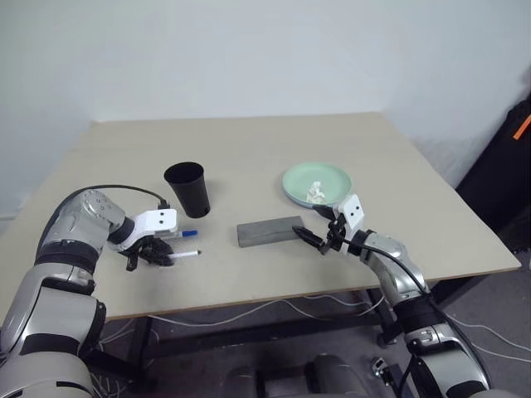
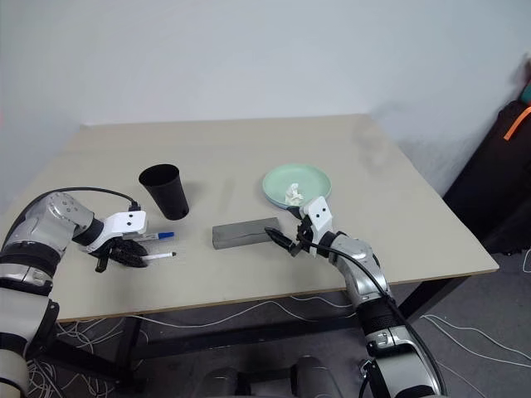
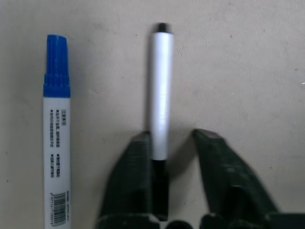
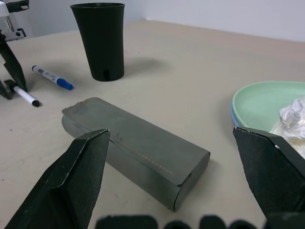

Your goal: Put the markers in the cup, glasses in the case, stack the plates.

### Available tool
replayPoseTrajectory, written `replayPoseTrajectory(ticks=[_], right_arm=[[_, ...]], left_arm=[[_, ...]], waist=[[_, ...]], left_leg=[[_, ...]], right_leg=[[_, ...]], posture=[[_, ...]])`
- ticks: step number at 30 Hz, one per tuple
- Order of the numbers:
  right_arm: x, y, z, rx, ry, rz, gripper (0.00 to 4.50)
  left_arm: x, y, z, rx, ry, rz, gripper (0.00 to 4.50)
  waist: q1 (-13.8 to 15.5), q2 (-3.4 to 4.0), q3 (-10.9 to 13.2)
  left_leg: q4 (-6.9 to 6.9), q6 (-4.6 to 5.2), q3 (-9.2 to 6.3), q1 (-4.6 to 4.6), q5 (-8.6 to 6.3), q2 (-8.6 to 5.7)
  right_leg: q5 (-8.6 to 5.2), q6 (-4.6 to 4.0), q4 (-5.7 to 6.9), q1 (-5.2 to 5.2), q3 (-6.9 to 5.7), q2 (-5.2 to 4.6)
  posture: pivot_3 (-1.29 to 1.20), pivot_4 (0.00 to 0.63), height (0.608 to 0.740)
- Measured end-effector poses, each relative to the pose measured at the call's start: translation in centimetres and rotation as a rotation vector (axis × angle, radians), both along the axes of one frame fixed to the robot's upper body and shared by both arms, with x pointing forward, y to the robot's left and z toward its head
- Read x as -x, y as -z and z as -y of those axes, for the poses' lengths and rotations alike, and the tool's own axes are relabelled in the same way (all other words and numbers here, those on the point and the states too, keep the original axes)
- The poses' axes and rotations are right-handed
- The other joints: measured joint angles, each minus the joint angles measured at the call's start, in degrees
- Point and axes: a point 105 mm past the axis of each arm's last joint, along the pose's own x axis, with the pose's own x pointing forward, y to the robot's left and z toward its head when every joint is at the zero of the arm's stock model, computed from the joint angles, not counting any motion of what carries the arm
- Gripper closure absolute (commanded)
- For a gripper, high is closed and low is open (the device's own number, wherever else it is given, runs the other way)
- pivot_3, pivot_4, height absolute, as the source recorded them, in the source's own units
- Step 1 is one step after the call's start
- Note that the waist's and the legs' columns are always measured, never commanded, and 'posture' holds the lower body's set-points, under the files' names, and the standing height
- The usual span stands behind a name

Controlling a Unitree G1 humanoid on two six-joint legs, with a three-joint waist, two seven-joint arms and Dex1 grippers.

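While the left tool [image 1: 154, 253] points steeply down at the pale beige wooden surface [image 1: 249, 157], its two black fingers [image 3: 128, 181] straddle the black-capped end of the thin white-barrelled marker with the black tip [image 3: 160, 95], which lies flat on the surface. One finger touches the barrel and the other stands just clear of it, so the jaws are narrowed about the marker but not visibly clamped; whether it is truly gripped cannot be told. Just beside it, lying parallel and apart from it, is the white marker with the blue cap and printed label [image 3: 56, 129], on the side nearer the tall black tapered plastic cup [image 1: 187, 189]. That cup stands upright on the surface a little beyond both markers.

To the right of the markers, the matte grey rectangular hinged case [image 4: 138, 148] lies closed and flat near the middle of the surface. The right tool [image 1: 323, 236] hovers level just beside the case's right end, its jaws spread wide and holding nothing. Behind it sits the round shallow mint green plastic plate [image 1: 299, 184], resting on a light blue plate whose rim shows just beneath it [image 4: 234, 116]. A small crumpled white lump [image 1: 316, 191] lies inside the green plate.
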Motion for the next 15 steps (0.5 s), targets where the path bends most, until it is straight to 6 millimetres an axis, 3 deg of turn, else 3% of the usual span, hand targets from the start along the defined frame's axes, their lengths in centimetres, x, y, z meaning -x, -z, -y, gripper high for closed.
replayPoseTrajectory(ticks=[2,10,15], right_arm=[[0.0,0.0,0.0,0.0,0.0,0.0,0.0],[0.1,-0.1,0.0,0.0,-0.007,0.001,0.0],[0.7,-0.9,-0.1,-0.024,-0.075,-0.01,0.0]], left_arm=[[0.0,0.0,0.0,0.004,0.0,0.004,4.48],[0.3,-0.1,0.1,0.048,0.004,0.019,4.48],[0.3,-1.2,1.7,0.202,0.017,0.07,4.48]], waist=[[0.0,0.0,0.0],[0.0,0.0,0.0],[0.0,-0.06,0.0]], left_leg=[[0.0,0.0,0.0,-0.01,0.0,0.0],[-0.01,0.01,0.02,-0.06,0.0,0.03],[-0.01,0.01,-0.02,-0.23,0.0,0.32]], right_leg=[[0.0,0.0,0.0,-0.01,0.0,0.02],[-0.01,0.0,-0.02,-0.08,0.03,0.02],[-0.01,0.01,-0.07,-0.17,-0.01,0.0]], posture=[[0.0,0.0,0.74],[0.0,0.0,0.74],[0.0,0.0,0.74]])
